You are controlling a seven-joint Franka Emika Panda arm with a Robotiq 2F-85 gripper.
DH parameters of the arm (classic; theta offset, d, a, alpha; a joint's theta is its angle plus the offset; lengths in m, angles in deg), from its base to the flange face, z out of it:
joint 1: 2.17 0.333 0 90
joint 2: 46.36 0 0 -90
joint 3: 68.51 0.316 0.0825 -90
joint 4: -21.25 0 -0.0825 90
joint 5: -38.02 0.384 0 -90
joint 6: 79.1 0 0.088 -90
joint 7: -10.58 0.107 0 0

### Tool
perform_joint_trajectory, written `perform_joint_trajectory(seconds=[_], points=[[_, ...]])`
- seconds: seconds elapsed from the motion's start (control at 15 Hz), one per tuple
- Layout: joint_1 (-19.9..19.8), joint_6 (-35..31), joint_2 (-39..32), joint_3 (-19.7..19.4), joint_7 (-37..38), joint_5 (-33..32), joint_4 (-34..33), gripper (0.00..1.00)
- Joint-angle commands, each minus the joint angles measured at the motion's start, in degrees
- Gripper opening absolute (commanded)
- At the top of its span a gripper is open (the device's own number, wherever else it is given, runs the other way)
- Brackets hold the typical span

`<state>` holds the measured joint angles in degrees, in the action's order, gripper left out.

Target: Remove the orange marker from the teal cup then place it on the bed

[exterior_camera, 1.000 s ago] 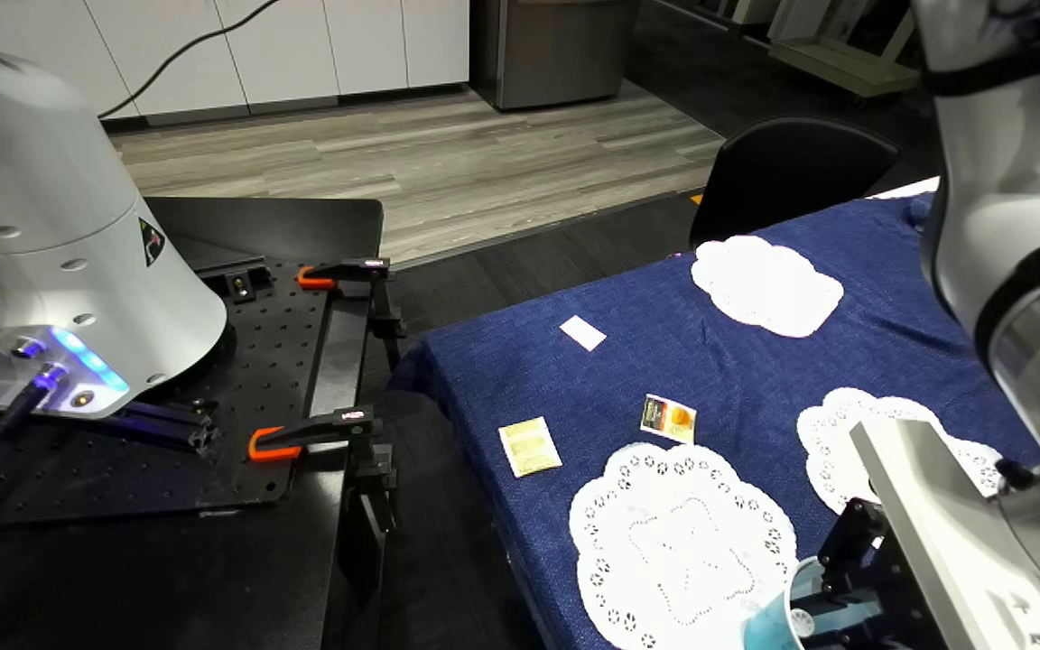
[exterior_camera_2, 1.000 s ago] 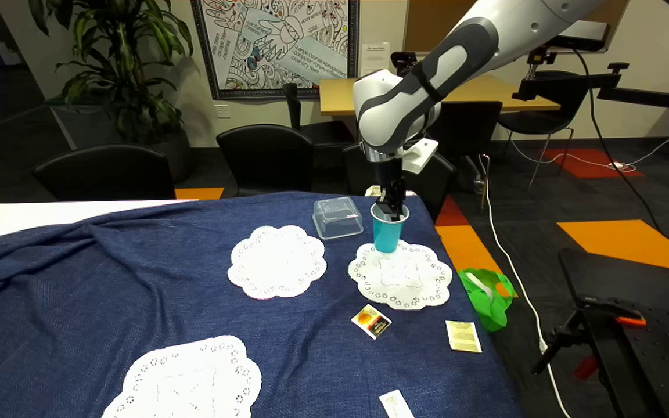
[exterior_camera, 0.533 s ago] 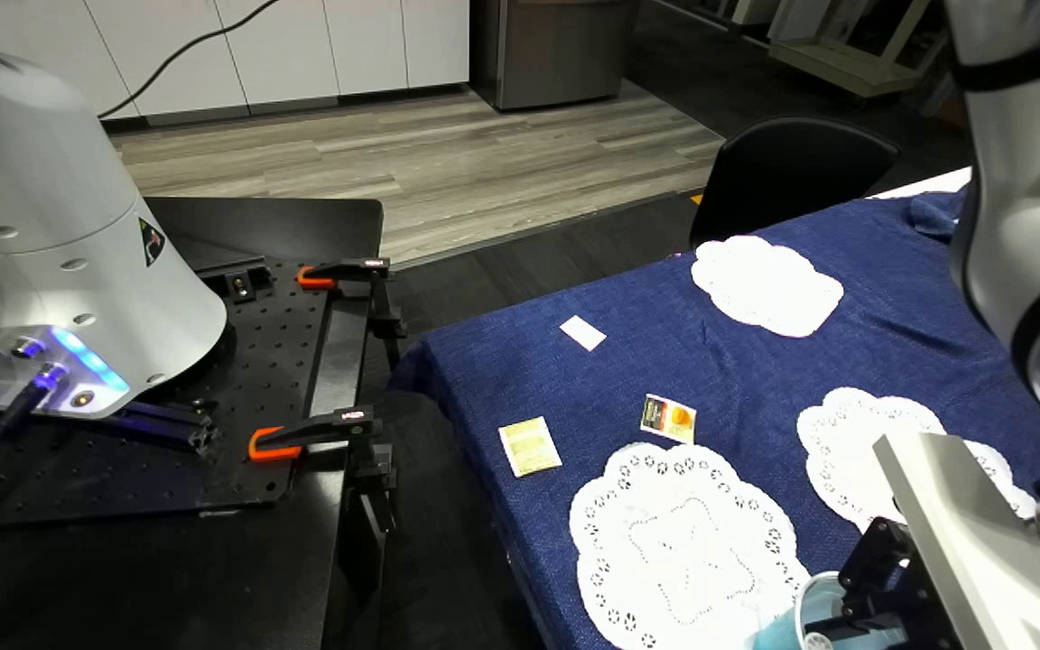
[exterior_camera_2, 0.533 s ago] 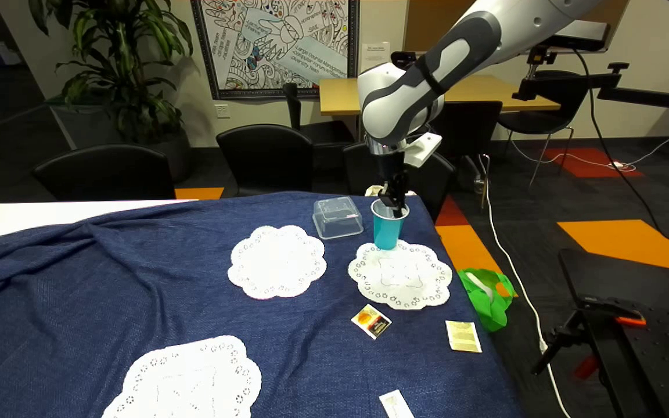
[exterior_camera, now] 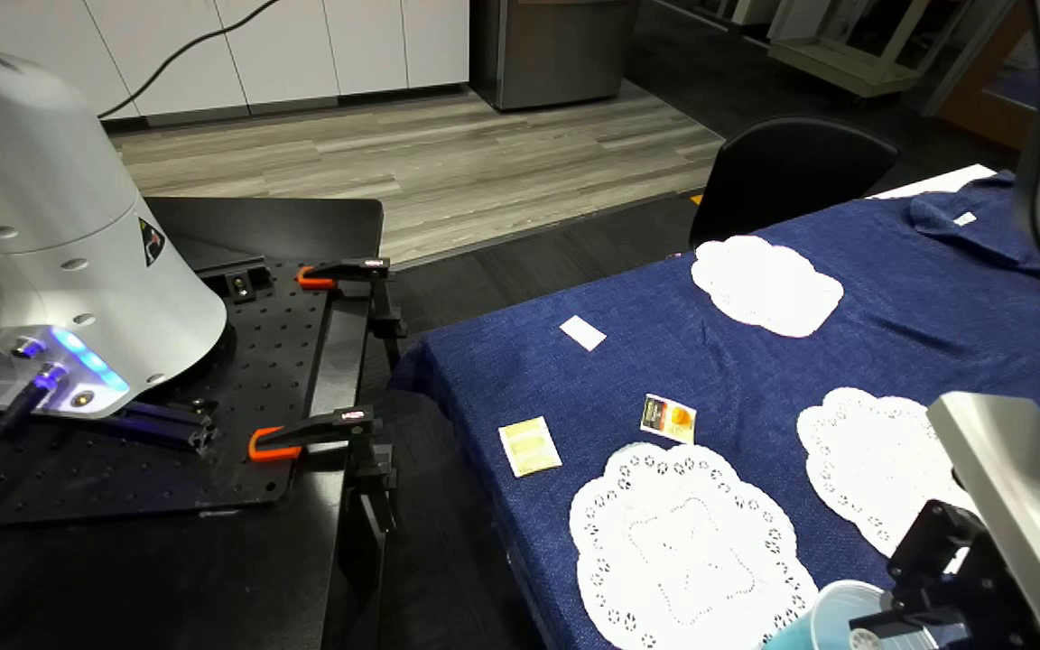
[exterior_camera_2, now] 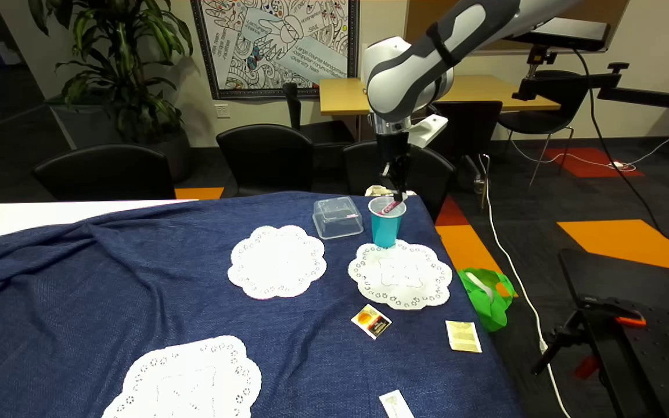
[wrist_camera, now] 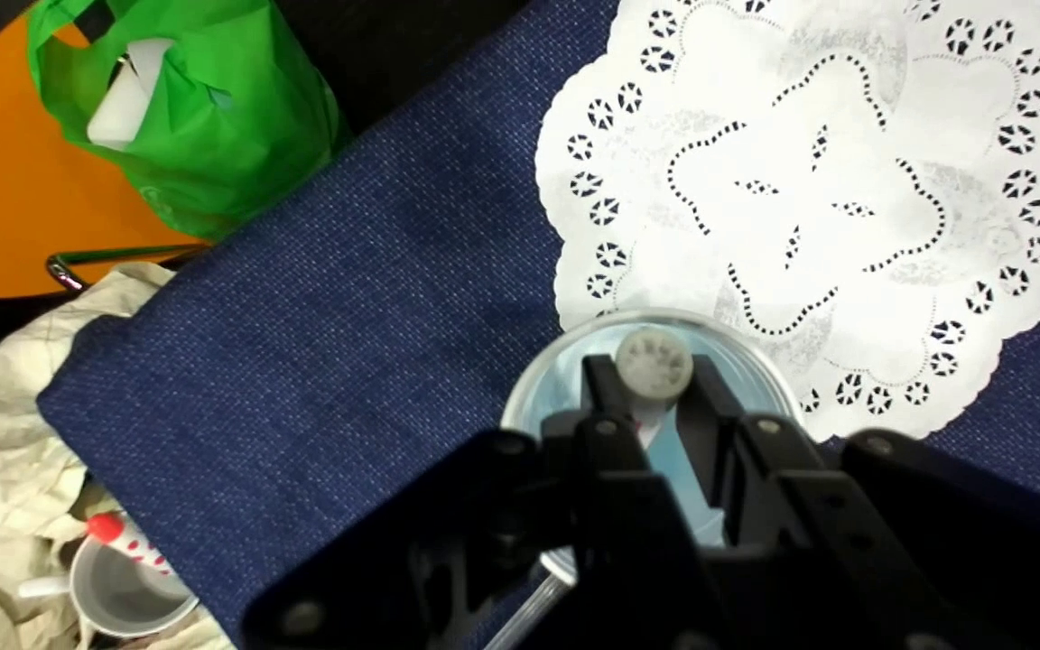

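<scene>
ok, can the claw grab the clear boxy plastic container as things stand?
Probably not: the claw looks clamped on the white-ended pinkish marker, at the mouth of the round teal plastic cup. The container itself looks uncovered.

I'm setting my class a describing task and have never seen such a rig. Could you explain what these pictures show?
The machine is a robot arm; the pinching part at its end is its tool. Two pictures come from cameras standing apart from it, looking from different places. The third comes from its wrist, looking past the tool. On the navy cloth lie three white lace doilies, two flat sachets, a white slip and a clear plastic container. The tool grips a marker by its pale end at the mouth of a teal plastic cup; how far down the marker's other end reaches is hard to tell.
</scene>
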<state>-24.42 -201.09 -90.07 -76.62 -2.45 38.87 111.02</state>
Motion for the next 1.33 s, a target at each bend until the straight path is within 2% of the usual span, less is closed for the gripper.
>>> perform_joint_trajectory(seconds=[0.0, 0.8, 1.27], points=[[0.6, 0.0, 7.0, -0.5, 0.7, 0.4, 6.5, 0.05], [4.3, -4.8, 27.0, -2.6, 2.0, -4.4, 21.9, 0.05], [7.0, -11.3, 32.3, -2.4, 1.5, -7.6, 25.5, 0.05]])
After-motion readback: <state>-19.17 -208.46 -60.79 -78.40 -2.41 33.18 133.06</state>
